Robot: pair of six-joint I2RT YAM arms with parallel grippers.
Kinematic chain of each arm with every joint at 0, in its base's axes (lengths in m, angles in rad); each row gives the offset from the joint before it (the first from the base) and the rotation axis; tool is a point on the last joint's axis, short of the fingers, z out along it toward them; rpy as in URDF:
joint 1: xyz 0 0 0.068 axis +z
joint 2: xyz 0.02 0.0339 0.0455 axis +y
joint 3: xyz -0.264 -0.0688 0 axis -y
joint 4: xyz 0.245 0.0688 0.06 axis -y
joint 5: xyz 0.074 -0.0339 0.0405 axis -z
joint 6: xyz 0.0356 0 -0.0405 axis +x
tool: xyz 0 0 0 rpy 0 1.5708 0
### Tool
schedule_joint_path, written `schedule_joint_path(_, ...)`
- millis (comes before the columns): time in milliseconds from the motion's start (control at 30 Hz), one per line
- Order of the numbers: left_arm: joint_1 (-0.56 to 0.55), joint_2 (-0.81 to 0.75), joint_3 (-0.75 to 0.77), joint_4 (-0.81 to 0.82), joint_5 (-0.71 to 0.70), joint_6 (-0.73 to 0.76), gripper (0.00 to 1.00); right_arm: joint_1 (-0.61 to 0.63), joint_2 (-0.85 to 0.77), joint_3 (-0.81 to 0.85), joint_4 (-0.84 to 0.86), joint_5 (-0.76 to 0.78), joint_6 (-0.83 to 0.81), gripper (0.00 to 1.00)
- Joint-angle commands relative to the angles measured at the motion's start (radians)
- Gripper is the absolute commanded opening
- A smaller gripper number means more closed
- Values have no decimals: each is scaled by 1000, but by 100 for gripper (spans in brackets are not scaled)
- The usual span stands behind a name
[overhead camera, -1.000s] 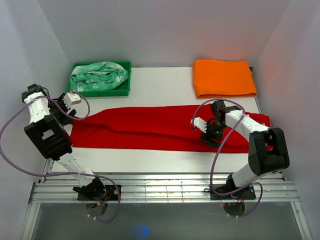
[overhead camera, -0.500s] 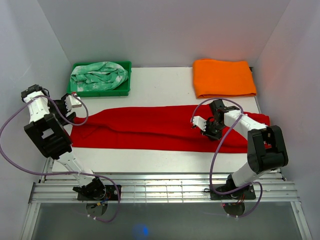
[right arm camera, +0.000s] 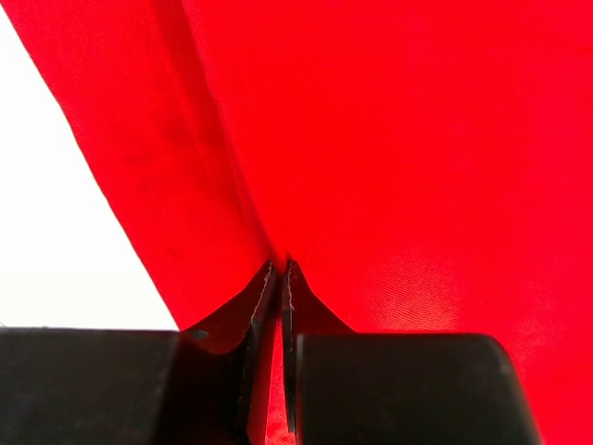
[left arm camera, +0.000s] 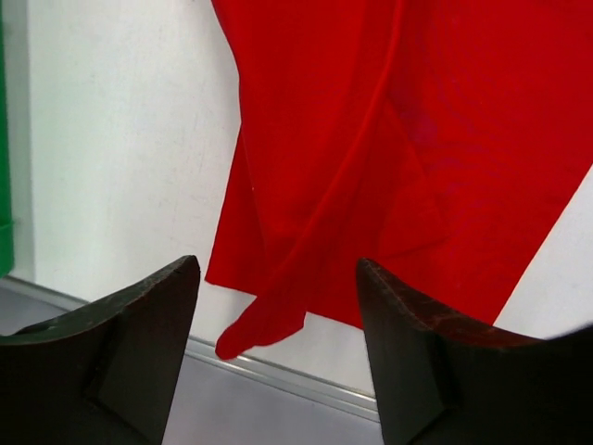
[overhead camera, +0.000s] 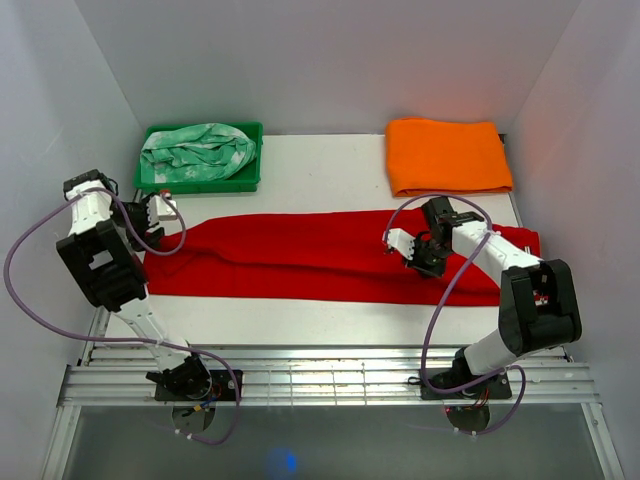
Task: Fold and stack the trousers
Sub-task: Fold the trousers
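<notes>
Trousers (overhead camera: 300, 255) lie flat across centre, 9 to 3 o'clock. Left gripper (left arm camera: 276, 269) gapes at their 9 end; right gripper (right arm camera: 281, 269) pinches trousers near 3. Green tray (overhead camera: 250, 180) at 11, orange cloth (overhead camera: 445, 155) at 1, both apart.

Black-and-white left arm (overhead camera: 96, 266), matching right arm (overhead camera: 540, 302), looping purple cables (overhead camera: 426, 345), dark wedge-shaped fingers (left arm camera: 139, 357)

The left gripper (left arm camera: 276, 271), jaws wide apart, frames the trousers' (left arm camera: 389, 139) rumpled hem.
</notes>
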State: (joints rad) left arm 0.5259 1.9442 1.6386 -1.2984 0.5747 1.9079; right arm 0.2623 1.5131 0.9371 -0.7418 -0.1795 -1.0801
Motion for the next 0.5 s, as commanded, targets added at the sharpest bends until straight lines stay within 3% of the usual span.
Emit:
schedule_joint_path(0, -18, 16, 6, 14, -38, -3, 75, -1, -36, 35, -2, -18, -3, 8)
schedule_joint_path(100, -21, 47, 10, -1, -85, -1, 67, -12, -36, 48, 1, -20, -3, 8)
schedule_joint_path(233, -21, 50, 16, -7, -104, -7, 33, -44, -37, 68, 4, -21, 3, 8)
schedule_joint_path(333, -20, 44, 49, -4, -102, -24, 15, -67, -47, 83, 2, -21, 2, 8)
schedule_joint_path(367, -18, 47, 65, 1, -98, -53, 0, -75, -51, 95, 2, -23, -1, 8)
schedule_joint_path(467, -17, 59, 175, 57, -40, -148, 0, -112, -54, 121, 5, -37, -3, 8)
